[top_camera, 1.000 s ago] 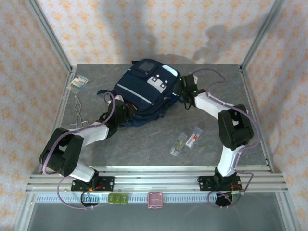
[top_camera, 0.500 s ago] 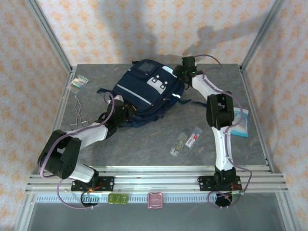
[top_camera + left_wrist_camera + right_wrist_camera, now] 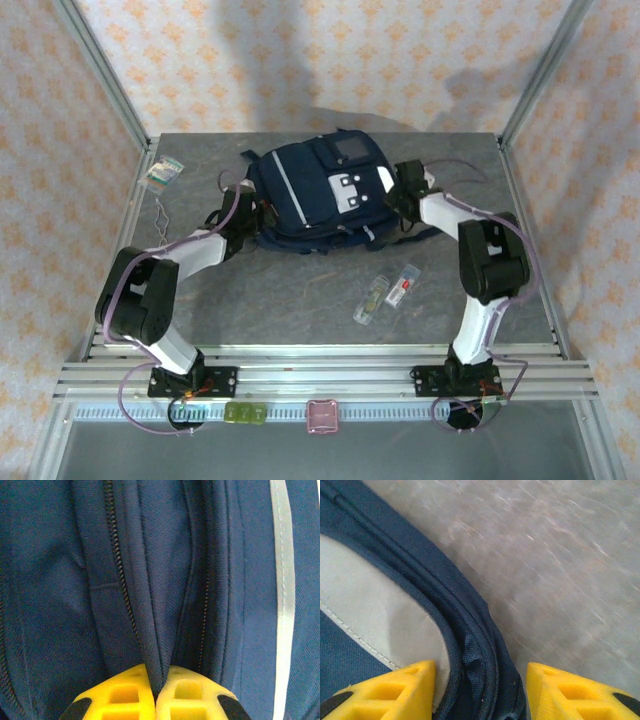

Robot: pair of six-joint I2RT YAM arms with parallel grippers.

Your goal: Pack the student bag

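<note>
On the top camera I see the student bag lying flat toward the far edge of the bench, about midway between the left and right sides, its grey stripe and pale patches facing up. My left gripper is at the bag's left flank and my right gripper at its right flank. Toward the near right of the bench, well apart from the bag, lie a clear packet with a red label and a clear packet with greenish contents; a small striped packet sits by the far left corner. Any print on these is too small for me to read. On the left wrist camera, the left gripper has its yellow fingertips pressed together on a fold of the student bag, pinching navy cloth between two zip lines, with the grey stripe running up the right side. On the right wrist camera, the right gripper has its fingers apart either side of the student bag's piped rim beside a pale patch, bare bench beyond; the cloth fills the gap, and I cannot tell whether they bite.
</note>
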